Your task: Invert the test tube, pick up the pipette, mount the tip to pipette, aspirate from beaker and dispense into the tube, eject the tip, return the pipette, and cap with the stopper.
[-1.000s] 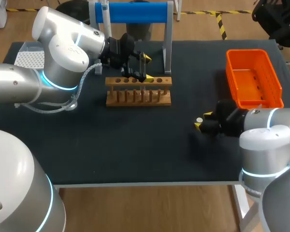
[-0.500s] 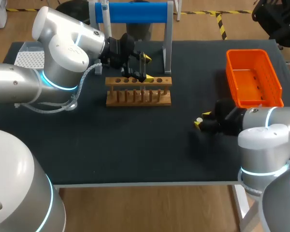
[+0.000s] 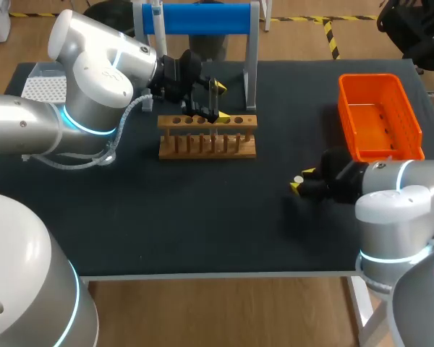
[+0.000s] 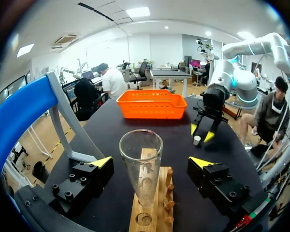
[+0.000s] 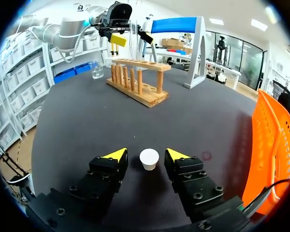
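Observation:
A clear glass test tube (image 4: pixel 141 166) stands upright in the wooden rack (image 3: pixel 207 136), mouth up. My left gripper (image 4: pixel 151 162) is open around the tube's upper part, with a gap on each side. On the mat near the orange basket lies a small white stopper (image 5: pixel 149 158). My right gripper (image 5: pixel 146 154) is low over the mat with the stopper between its yellow tips. A narrow gap shows on either side, so it is open. The head view shows the same stopper (image 3: pixel 298 179) at the right gripper (image 3: pixel 301 182).
An orange basket (image 3: pixel 380 116) sits at the right rear. A blue-topped stand (image 3: pixel 202 18) rises behind the rack. A white tip box (image 3: pixel 43 87) is at the far left, behind my left arm. A small glass beaker (image 5: pixel 97 70) stands beyond the rack's far end.
The right gripper's fingers have drawn a little closer together around the stopper. The left arm and the tube have not moved.

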